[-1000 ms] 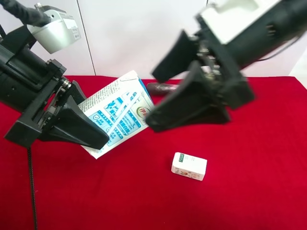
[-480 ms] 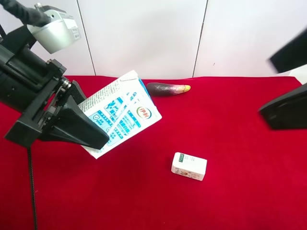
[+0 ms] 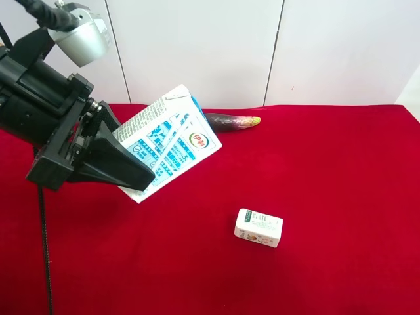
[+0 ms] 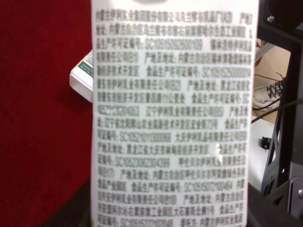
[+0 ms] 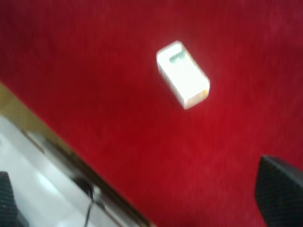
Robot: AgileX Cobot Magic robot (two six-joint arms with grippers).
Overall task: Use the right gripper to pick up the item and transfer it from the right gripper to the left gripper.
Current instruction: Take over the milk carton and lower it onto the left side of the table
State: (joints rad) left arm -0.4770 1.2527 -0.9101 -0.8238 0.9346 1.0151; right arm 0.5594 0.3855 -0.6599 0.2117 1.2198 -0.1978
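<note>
right pincer (image 5: 142, 191) has withdrawn; left pincer (image 3: 136, 172) grips the carton (image 3: 172, 141).

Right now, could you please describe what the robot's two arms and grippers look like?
The left gripper has black wedge-shaped fingers on a black arm, with a grey-silver housing and a black cable. The right gripper shows only black, textured fingertips.
</note>
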